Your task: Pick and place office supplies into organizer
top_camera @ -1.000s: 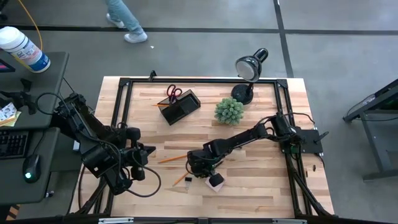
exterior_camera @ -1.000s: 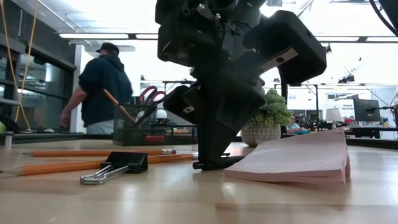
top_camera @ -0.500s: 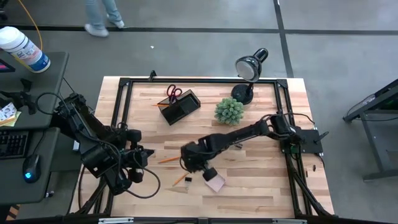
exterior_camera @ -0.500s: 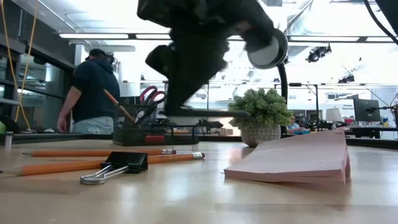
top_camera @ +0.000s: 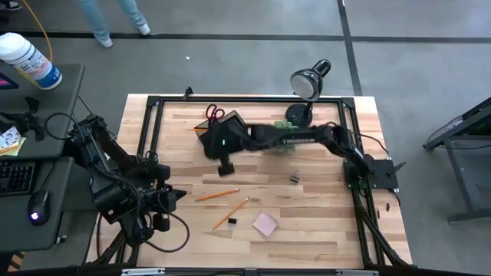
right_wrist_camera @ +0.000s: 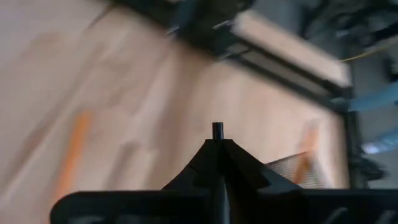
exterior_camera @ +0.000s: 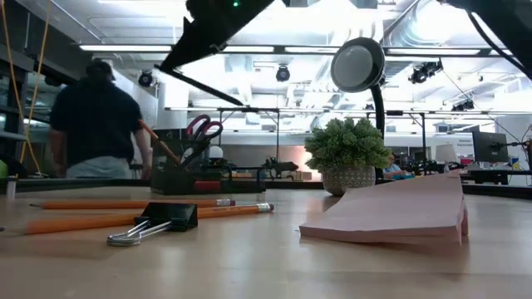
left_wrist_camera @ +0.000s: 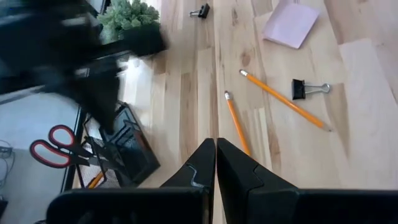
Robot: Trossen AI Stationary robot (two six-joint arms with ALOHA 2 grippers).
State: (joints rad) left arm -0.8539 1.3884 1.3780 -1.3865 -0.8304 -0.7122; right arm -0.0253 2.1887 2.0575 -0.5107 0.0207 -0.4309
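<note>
Pencils (top_camera: pixel 216 195): two loose | clips (top_camera: pixel 232 221): two | my right gripper (top_camera: pixel 223 167) pinches a pen (exterior_camera: pixel 204 86) beside organizer (top_camera: pixel 221 136) | left gripper (left_wrist_camera: pixel 216 147) pressed together

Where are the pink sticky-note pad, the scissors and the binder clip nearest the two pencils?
pink sticky-note pad (top_camera: pixel 265 224), high view, middle of its top sheet.
scissors (exterior_camera: pixel 200 127), low view, red handle loops above the organizer.
binder clip (exterior_camera: pixel 169 216), low view, its black body.

Bright overhead light, motion-blurred right arm (top_camera: pixel 291 138)
</note>
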